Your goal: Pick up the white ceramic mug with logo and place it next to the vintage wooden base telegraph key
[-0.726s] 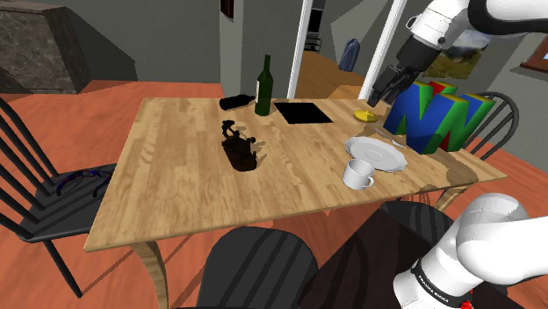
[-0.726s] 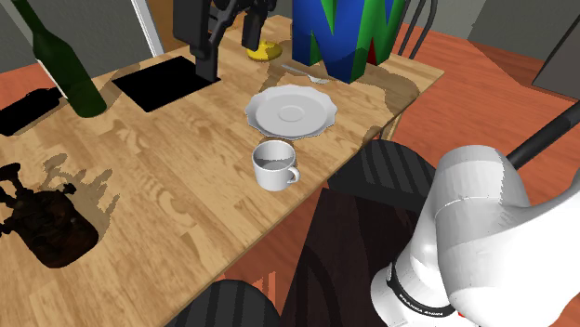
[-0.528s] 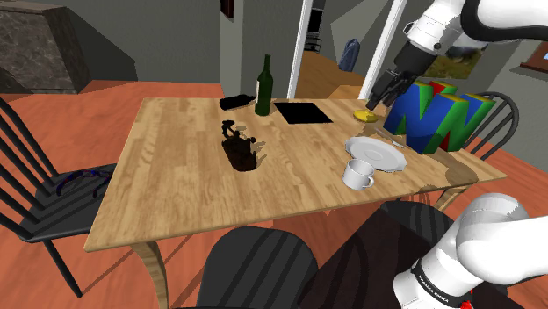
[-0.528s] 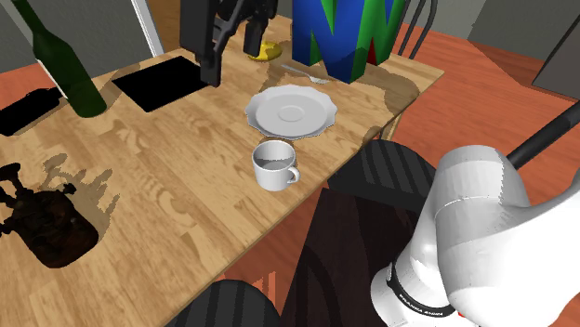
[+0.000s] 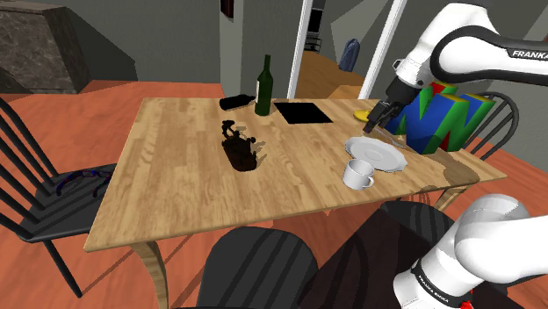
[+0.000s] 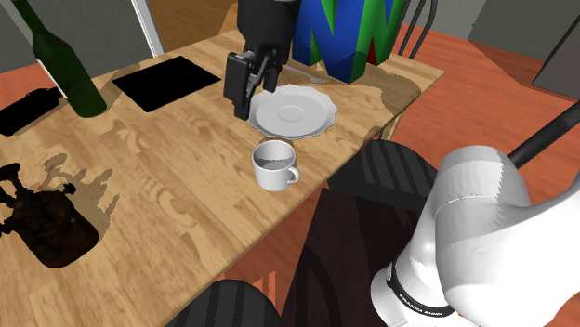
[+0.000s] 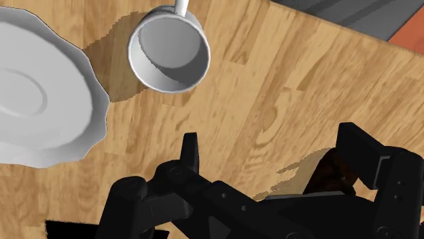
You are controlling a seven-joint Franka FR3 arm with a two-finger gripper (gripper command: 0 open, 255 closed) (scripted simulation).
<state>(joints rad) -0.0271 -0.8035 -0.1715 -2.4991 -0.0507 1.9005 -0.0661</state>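
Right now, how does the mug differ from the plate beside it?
The mug is a deep, upright cup with a side handle; the plate is flat and shallow with a wavy rim. The plate is clearly the wider of the two. The plate lies nearer the coloured block than the mug does. Both are plain white and empty, and they stand close together but apart.

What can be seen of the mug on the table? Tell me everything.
The mug is plain white, no logo visible. It stands upright and empty, its loop handle toward the second exterior view's right. It rests on the wooden table near the edge, close to the scalloped white plate but apart from it. The open end effector hangs above the table, not touching the mug.
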